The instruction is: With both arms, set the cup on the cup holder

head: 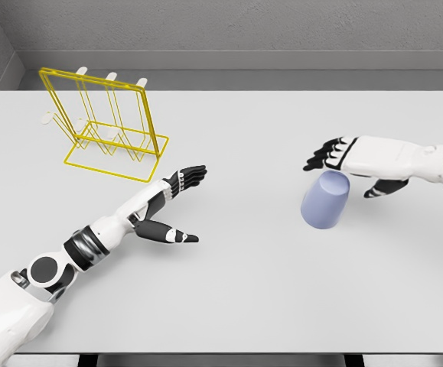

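The cup (325, 200) stands upside down on the table (244, 290), right hand (336, 155) spread just above it, gripping nothing; left hand (177, 200) open, nearer the rack (106, 126); a careless grab could knock the cup over.

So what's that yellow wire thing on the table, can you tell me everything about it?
That is the cup holder, a rack of thin bright yellow wire, metal by the look of it. It has a flat rectangular base frame and a tall rectangular frame that leans a little, with thin rods inside carrying small white pegs. No cup hangs on it. It stands on the far left of the white table, and nothing else touches it; the left hand is near but apart.
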You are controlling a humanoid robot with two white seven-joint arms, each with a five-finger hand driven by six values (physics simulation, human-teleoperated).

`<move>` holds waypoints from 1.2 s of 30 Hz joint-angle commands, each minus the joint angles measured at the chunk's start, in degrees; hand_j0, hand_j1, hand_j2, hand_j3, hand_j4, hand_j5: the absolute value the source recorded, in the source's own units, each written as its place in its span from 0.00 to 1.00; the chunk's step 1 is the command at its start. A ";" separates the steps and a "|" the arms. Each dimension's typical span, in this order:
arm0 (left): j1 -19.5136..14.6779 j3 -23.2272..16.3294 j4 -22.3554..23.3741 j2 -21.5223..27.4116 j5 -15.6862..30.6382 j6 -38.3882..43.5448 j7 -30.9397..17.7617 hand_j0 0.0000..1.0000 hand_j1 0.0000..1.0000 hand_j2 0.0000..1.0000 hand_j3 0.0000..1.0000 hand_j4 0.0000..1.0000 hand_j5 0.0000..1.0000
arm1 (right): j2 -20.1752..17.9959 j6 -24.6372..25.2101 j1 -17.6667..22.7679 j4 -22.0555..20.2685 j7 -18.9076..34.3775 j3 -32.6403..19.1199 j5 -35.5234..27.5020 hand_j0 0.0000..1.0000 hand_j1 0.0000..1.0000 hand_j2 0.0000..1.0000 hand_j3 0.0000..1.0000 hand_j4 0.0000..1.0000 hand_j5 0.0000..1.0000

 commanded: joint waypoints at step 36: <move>0.09 0.27 -0.03 0.32 0.37 -0.03 0.00 1.00 1.00 1.00 1.00 1.00 1.00 | 2.16 0.10 -0.09 0.10 3.86 1.51 -0.16 0.75 0.75 0.75 0.75 0.75 0.75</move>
